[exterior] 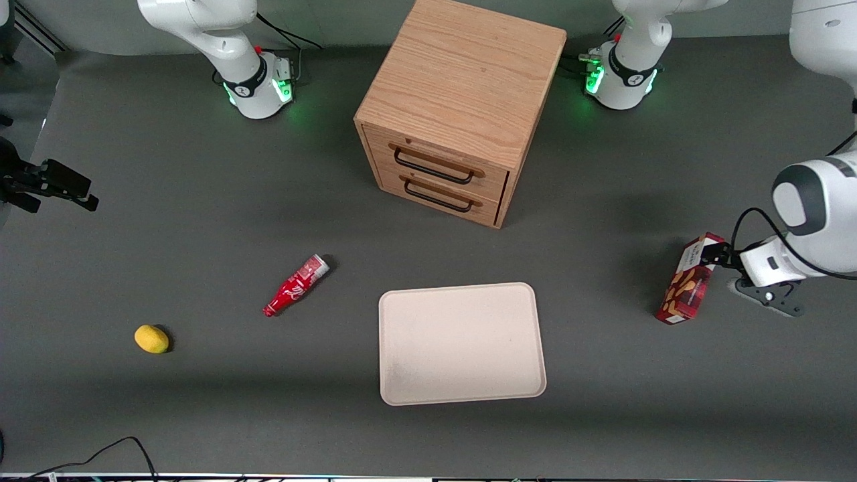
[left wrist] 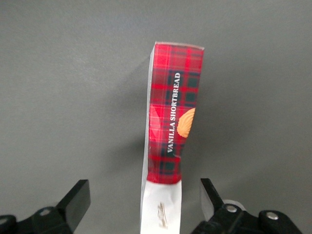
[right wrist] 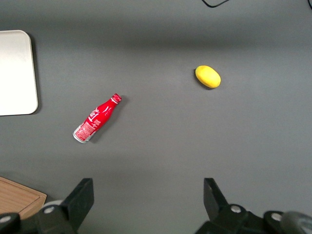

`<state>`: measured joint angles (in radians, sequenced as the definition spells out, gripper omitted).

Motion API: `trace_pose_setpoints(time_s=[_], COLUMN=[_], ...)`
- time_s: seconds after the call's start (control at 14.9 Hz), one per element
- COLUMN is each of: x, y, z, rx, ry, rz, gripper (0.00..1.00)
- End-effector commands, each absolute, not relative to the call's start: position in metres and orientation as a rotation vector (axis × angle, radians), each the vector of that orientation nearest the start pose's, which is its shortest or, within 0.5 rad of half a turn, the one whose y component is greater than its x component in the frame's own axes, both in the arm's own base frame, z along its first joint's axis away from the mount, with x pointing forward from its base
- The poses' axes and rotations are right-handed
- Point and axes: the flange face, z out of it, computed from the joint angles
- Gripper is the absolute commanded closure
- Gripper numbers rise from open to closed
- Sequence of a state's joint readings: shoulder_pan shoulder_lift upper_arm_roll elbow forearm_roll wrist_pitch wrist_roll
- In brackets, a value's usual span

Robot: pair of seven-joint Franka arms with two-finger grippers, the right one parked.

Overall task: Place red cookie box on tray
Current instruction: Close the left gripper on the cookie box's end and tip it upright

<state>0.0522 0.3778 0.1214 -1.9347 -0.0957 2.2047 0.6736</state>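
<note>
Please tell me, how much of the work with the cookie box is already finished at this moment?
Done: the gripper has come over the red cookie box, toward the working arm's end of the table. In hand: its open fingers are coming down toward the box, still above it. Left: grasping, lifting and carrying it to the tray, which holds nothing yet.

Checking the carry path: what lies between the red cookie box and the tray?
Nothing: bare grey table in the front view between red cookie box and tray. The open hand is still above the box.
</note>
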Motion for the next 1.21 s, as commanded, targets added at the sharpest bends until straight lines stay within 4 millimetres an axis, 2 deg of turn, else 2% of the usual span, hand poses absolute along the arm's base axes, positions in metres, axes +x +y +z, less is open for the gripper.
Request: trace_pose_setpoints(time_s=[0.0,0.27,0.34,0.4,0.47,0.87,1.07,1.14], x=[0.590,0.584,0.584,0.584,0.584,0.587,0.596,0.602], y=[0.093,0.079,0.077,0.077,0.078,0.079,0.082,0.083], z=[0.259,0.234,0.228,0.226,0.225,0.227,0.253,0.269], rx=[-3.134,-3.132,-3.137,-3.146,-3.148,-3.148,-3.157,-3.168], ry=[0.717,0.707,0.701,0.689,0.685,0.685,0.699,0.707], rz=[0.078,0.000,-0.001,-0.003,-0.002,-0.007,-0.001,0.017], gripper=[0.00,0.00,0.11,0.63,1.00,1.00,1.00,1.00])
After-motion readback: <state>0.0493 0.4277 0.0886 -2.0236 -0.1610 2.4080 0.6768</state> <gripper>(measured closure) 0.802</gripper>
